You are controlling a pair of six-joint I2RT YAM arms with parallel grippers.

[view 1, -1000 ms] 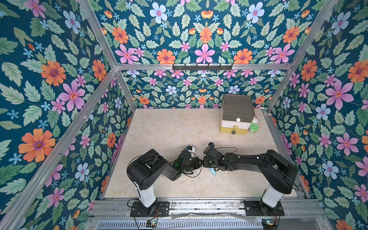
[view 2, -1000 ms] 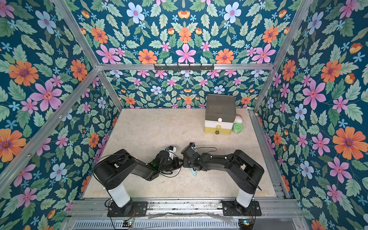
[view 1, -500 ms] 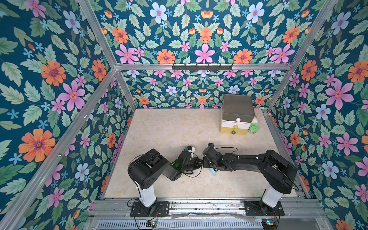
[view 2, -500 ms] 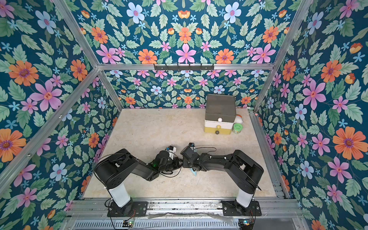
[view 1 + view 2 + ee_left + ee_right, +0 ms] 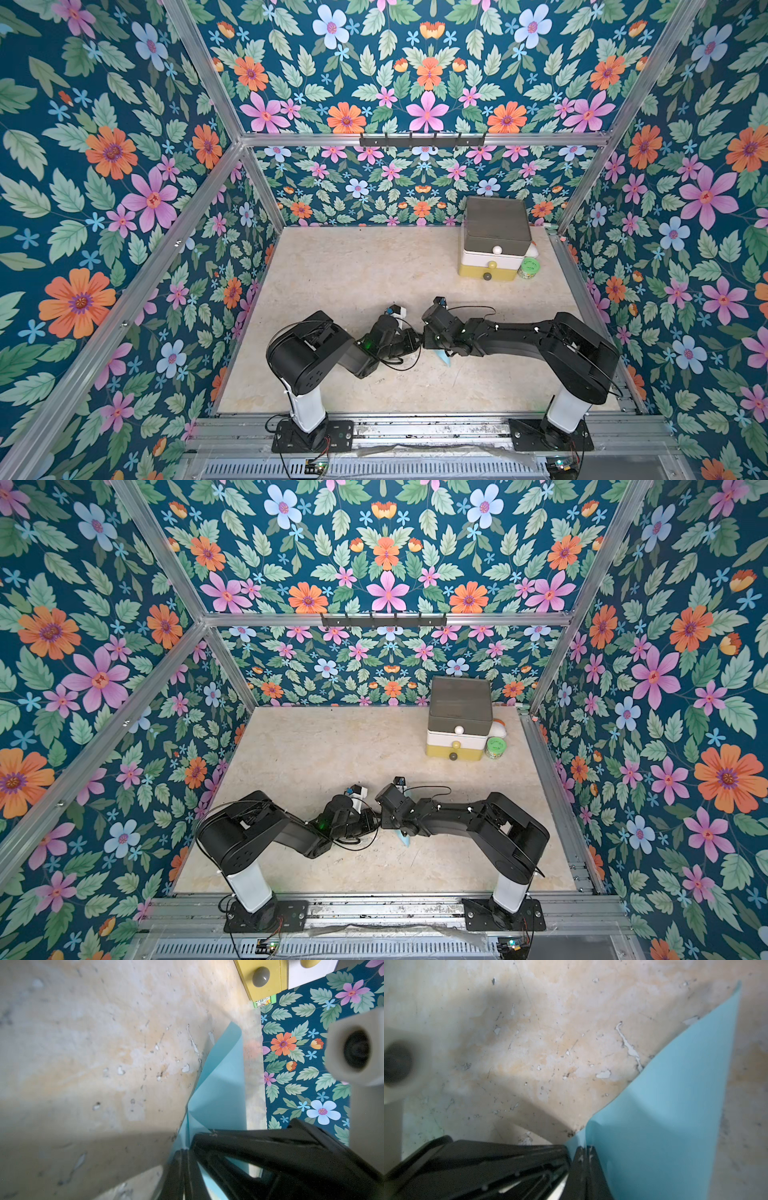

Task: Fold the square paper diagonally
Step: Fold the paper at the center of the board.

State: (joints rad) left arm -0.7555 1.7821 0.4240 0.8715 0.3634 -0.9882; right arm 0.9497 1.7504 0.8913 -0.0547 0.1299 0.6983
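At left: pinching the paper (image 5: 220, 1084) in the clenched left tool (image 5: 184, 1153), tips almost against the other arm's. In the middle: holding the sheet bowed above the surface (image 5: 353, 270), layers meeting at the pinch; hard to tell whether touching down. At right: gripping the same bunched spot with the right tool (image 5: 583, 1154), also clamped tight. Likely to tear or slip if tugged apart; likely to crease off the diagonal if flattened with corners unmatched.

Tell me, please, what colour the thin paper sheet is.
The thin paper sheet is plain light sky-blue, clearest in the right wrist view.
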